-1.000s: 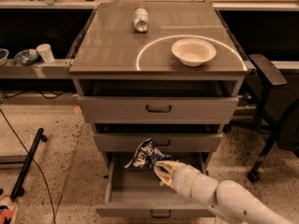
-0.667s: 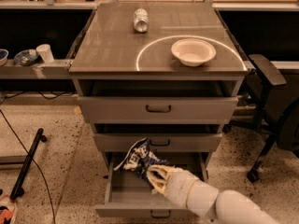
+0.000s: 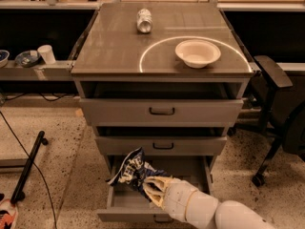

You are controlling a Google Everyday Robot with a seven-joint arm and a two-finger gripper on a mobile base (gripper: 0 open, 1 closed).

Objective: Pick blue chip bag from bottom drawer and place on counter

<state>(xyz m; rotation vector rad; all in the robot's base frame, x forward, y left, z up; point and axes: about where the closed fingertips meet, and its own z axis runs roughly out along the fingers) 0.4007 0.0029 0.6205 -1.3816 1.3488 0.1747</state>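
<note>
- The blue chip bag (image 3: 131, 168) is up in the air over the left half of the bottom drawer (image 3: 110, 200), clear of the drawer's floor and just below the middle drawer (image 3: 162, 146).
- The gripper (image 3: 151, 191) comes in from the lower right on a white arm (image 3: 209, 211). Its tan fingers (image 3: 157, 184) are clenched on the bag's lower right end, so nearly all of the bag sticks out to the left of them and above them.
- The bag's long axis runs on a diagonal, from the pinched end at lower right up to the free end at upper left. The crinkled navy face with white lettering is turned up toward the camera, and a pale edge shows along its lower left side.
- The bottom drawer is pulled far out. The bag and the arm hide much of its inside, and a strip of grey floor shows on its left and right.
- The middle drawer and the top drawer (image 3: 162, 111) stand slightly open. Their insides are dark, and I cannot tell what they hold.
- On the counter (image 3: 105, 56), a silver can (image 3: 144, 20) lies on its side near the back. A white bowl (image 3: 197, 53) stands upright to the right, within the white arc.
</note>
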